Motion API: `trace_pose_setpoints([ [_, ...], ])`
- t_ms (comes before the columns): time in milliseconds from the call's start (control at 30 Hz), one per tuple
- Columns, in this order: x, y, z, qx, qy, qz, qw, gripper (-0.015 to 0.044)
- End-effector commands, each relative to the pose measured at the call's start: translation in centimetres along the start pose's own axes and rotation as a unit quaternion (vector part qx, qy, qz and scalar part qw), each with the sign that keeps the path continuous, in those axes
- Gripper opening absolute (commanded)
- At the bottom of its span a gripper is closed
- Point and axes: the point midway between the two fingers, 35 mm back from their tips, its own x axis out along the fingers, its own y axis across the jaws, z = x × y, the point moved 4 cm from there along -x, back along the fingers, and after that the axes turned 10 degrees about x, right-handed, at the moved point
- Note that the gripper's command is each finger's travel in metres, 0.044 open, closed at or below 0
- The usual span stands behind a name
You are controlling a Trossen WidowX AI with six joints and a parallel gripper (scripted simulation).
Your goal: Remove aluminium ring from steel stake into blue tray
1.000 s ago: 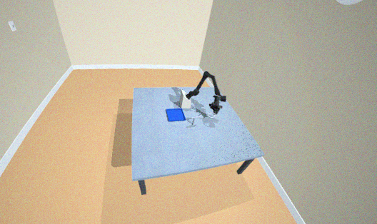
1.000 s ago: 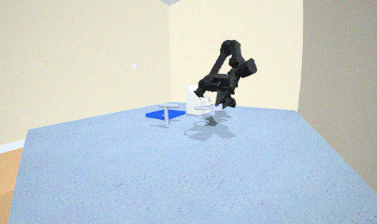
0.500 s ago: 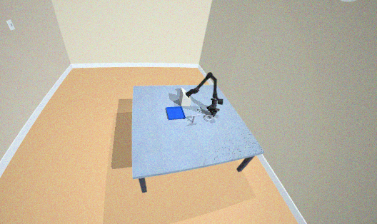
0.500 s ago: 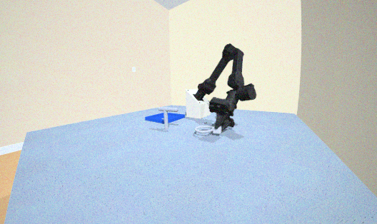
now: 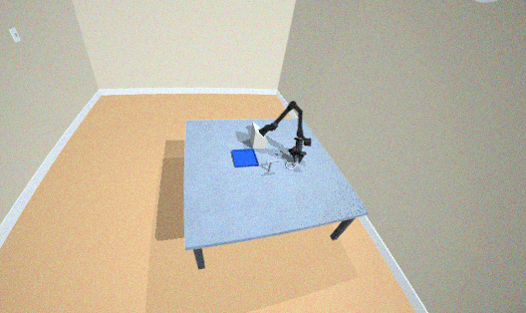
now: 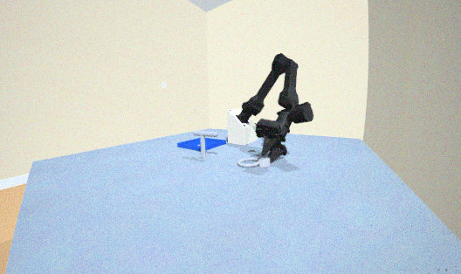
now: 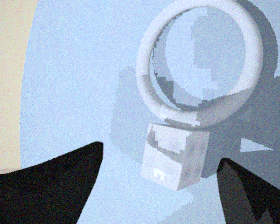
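Note:
The pale aluminium ring (image 5: pixel 296 164) (image 6: pixel 239 162) (image 7: pixel 256 55) is off the stake, out to its right in the top and exterior views. It is roughly flat, at or just above the table top; whether it touches is unclear. Its block-like tab (image 6: pixel 264 162) (image 7: pixel 163 165) points toward the gripper. My gripper (image 5: pixel 297 160) (image 6: pixel 268 160) (image 7: pixel 163 159) is open, low over the table, with one finger on each side of the tab and a gap at both sides. The steel stake (image 5: pixel 269 167) (image 6: pixel 202 149) stands upright with its cross-bar on top. The blue tray (image 5: pixel 244 157) (image 6: pixel 189 144) is empty.
The stake stands between the ring and the tray. A white wedge-shaped block (image 5: pixel 257 137) (image 6: pixel 238 131) stands behind the tray at the arm's base. The blue-grey table (image 5: pixel 209 209) (image 6: pixel 205 218) carries everything; its right edge runs beyond the gripper.

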Motion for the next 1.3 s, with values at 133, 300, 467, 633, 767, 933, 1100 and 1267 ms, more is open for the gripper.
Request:
trace_pose_setpoints([
  [133, -3.6, 3.5, 0.0, -0.001, 0.000, 0.000, 1.000, 0.0440],
  [300, -4.4, 4.1, 0.1, -0.001, 0.000, 0.001, 1.000, 0.0440],
  [467, -4.0, 3.9, 0.0, 0.003, 0.002, 0.005, 1.000, 0.0440],
  [633, -4.0, 3.9, 0.0, 0.003, 0.002, 0.005, 1.000, 0.0440],
  [767, -4.0, 3.9, 0.0, 0.003, 0.002, 0.005, 1.000, 0.0440],
  [933, -4.0, 3.9, 0.0, 0.003, 0.002, 0.005, 1.000, 0.0440],
  [1100, -4.0, 3.9, 0.0, 0.003, 0.002, 0.005, 1.000, 0.0440],
  [1267, -3.6, 4.0, 0.0, -0.009, -0.005, -0.015, 1.000, 0.0361],
])
